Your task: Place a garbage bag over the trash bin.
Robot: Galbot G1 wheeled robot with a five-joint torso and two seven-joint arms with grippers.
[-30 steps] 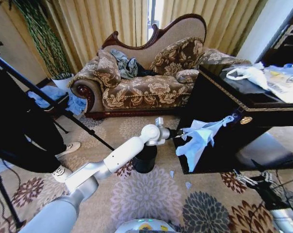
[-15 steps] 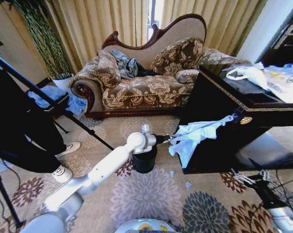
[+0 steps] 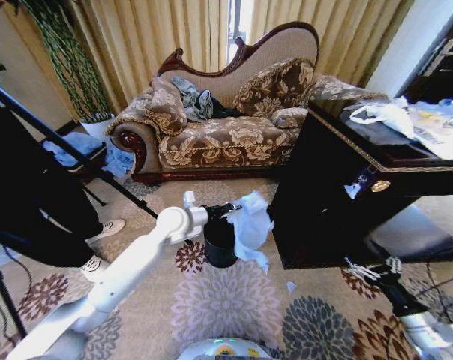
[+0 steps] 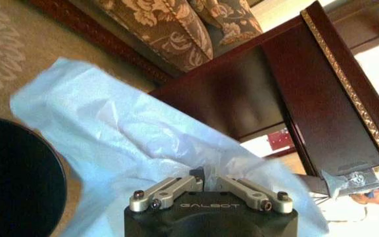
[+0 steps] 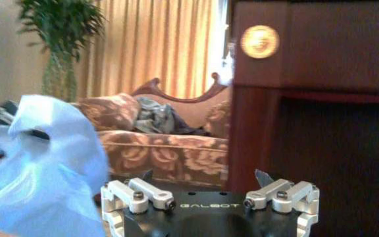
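1. The garbage bag [image 3: 248, 227] hangs as a crumpled pale blue bundle just above and beside the rim of the trash bin [image 3: 220, 243], draping down the bin's side nearest the table [image 3: 339, 195].
2. The trash bin stands upright on the patterned carpet [image 3: 226, 304], between the sofa [image 3: 219, 127] and the robot, close to the dark table's front.
3. The left hand [image 3: 232, 210] is closed on the bag, pinching a gathered fold between its fingertips; it sits over the bin's far rim.
4. The left arm reaches forward and up from the lower left of the head view, elbow low, forearm rising to a wrist that points the hand toward the table.
5. The left wrist view shows what the head view cannot: the pinch itself, with both fingers drawn together on the plastic [image 4: 176, 148], the bag spreading away beyond them, and the bin's dark mouth [image 4: 18, 177] off to one side.
6. The right hand [image 5: 205, 177] is open, its fingers spread apart with nothing between them; in the head view it sits low at the right, near the floor in front of the table.
7. The right wrist view adds a side look at the bag [image 5: 45, 173] hanging in the air, with the sofa behind it and the table's dark front with a round gold knob [image 5: 259, 41].
8. A white plastic bag [image 3: 384, 114] lies on the table top.
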